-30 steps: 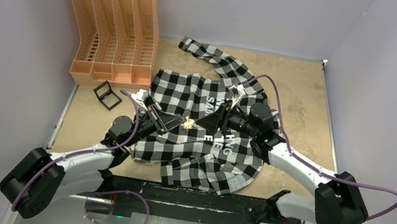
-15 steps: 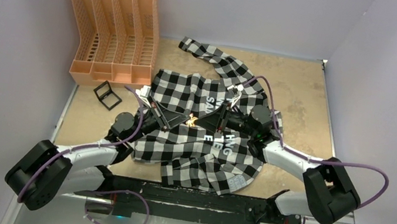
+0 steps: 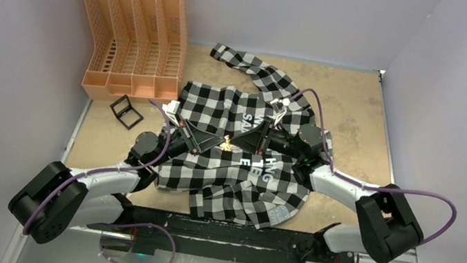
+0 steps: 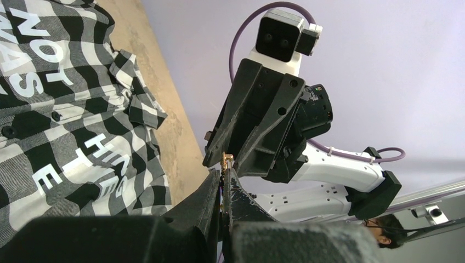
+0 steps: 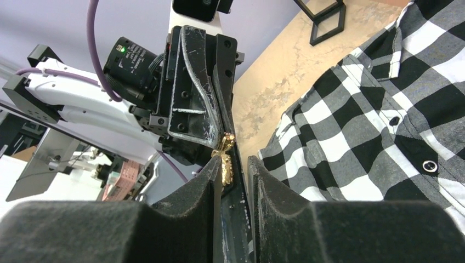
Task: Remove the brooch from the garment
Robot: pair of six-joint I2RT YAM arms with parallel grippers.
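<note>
The brooch is judged to be small, stiff and light metal, likely slippery and easily dropped, so it is best pinched across its flat body rather than its points. It is held in the air above the garment, near the middle of the surface, clenched at the tips of the left end effector. The right end effector is narrowly parted around it, with a gap on one side. From above, only a gold speck is seen. The wrist views show it apparently clear of the cloth.
</note>
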